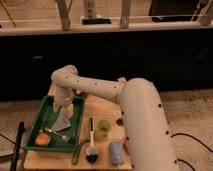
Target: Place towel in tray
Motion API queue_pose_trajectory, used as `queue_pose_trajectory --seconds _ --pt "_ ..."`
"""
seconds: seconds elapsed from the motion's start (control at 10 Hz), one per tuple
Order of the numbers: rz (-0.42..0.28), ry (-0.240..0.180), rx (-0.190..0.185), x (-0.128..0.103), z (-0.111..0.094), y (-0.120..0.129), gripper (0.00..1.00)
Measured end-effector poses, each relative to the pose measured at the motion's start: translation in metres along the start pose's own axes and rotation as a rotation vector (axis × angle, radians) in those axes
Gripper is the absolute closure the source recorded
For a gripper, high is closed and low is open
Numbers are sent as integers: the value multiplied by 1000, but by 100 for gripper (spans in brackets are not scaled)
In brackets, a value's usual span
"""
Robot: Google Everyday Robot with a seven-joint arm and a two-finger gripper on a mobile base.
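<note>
A green tray (44, 116) lies on the left half of a small wooden table (106, 107). A grey towel (63, 121) hangs down into the tray, its lower end resting on the tray floor. My gripper (64, 107) is at the end of the white arm, just above the tray, right at the top of the towel.
In the tray lie an orange-red object (42, 139) and a utensil (58, 134). On the table to the right stand a black brush (91, 142), a green cup (103, 127), a folded blue-grey cloth (116, 152) and a green stick (78, 151). My arm (142, 125) covers the table's right side.
</note>
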Motion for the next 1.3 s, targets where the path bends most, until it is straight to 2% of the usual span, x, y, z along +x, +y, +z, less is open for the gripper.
queue_pose_trajectory --seconds 0.8,1.3 --pt "13 1 12 -1 -6 6 20" --pt "22 -4 5 3 -9 6 20"
